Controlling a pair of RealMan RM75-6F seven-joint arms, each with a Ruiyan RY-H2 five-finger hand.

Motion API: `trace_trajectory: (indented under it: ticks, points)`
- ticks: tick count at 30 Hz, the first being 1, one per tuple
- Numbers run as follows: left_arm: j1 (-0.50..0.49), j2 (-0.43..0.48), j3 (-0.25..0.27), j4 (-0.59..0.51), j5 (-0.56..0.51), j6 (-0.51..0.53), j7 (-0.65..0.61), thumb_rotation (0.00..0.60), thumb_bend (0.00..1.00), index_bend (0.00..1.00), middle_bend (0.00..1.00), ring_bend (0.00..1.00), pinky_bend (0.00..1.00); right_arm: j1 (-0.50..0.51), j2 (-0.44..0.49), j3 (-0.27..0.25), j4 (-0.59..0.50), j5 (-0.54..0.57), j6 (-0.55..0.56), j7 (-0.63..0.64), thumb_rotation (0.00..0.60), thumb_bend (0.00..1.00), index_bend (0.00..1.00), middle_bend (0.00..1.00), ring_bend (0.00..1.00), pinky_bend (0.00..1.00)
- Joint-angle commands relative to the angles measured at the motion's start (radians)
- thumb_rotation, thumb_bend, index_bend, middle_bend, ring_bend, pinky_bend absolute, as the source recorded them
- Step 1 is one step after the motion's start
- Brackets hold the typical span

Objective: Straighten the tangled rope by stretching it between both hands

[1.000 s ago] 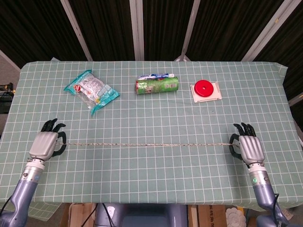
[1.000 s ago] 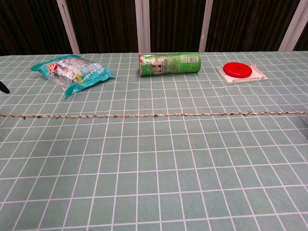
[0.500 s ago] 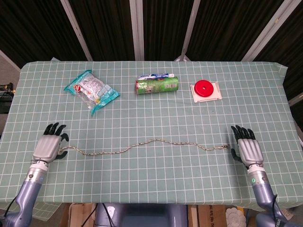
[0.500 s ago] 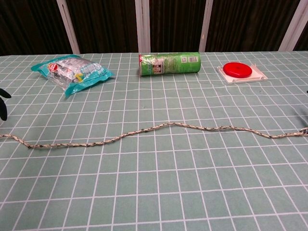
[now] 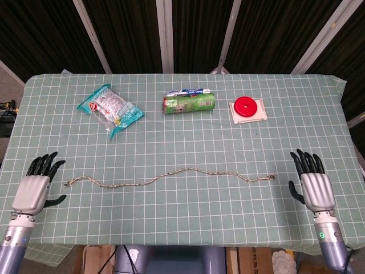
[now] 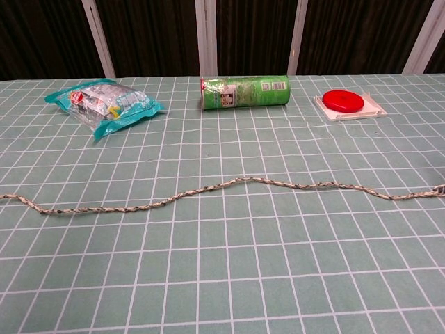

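Note:
The rope (image 5: 171, 176) lies slack on the green checked tablecloth in a shallow wave, stretched left to right with no knots; the chest view shows the rope (image 6: 222, 189) crossing the whole frame. My left hand (image 5: 35, 185) hovers near the table's left front, fingers spread, a short gap from the rope's left end. My right hand (image 5: 312, 182) hovers at the right front, fingers spread, apart from the rope's right end. Neither hand holds anything. The chest view shows neither hand.
At the back lie a teal snack bag (image 5: 108, 109), a green chip can (image 5: 189, 103) on its side with a tube behind it, and a red disc on a white tray (image 5: 247, 108). The table's front edge runs just below both hands.
Both hands let go of the taut rope, which fell slack into a wave on the table. Both hands then drew back outward and toward the front edge, fingers spread.

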State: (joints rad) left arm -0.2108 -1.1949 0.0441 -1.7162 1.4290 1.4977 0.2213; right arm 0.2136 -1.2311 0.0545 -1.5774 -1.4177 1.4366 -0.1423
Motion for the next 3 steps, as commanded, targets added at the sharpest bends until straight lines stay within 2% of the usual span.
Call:
trace_trajectory:
  ticks: [1, 3]
  points:
    - [0.076, 0.060, 0.049, 0.017, 0.106, 0.105, -0.074, 0.600, 0.14, 0.10, 0.00, 0.00, 0.00, -0.070, 0.057, -0.050, -0.013, -0.092, 0.097, 0.053, 0.600, 0.48, 0.00, 0.00, 0.00, 0.00]
    - [0.098, 0.073, 0.060, 0.040, 0.129, 0.135, -0.083, 0.600, 0.14, 0.10, 0.00, 0.00, 0.00, -0.094, 0.072, -0.065, -0.016, -0.113, 0.126, 0.072, 0.600, 0.48, 0.00, 0.00, 0.00, 0.00]
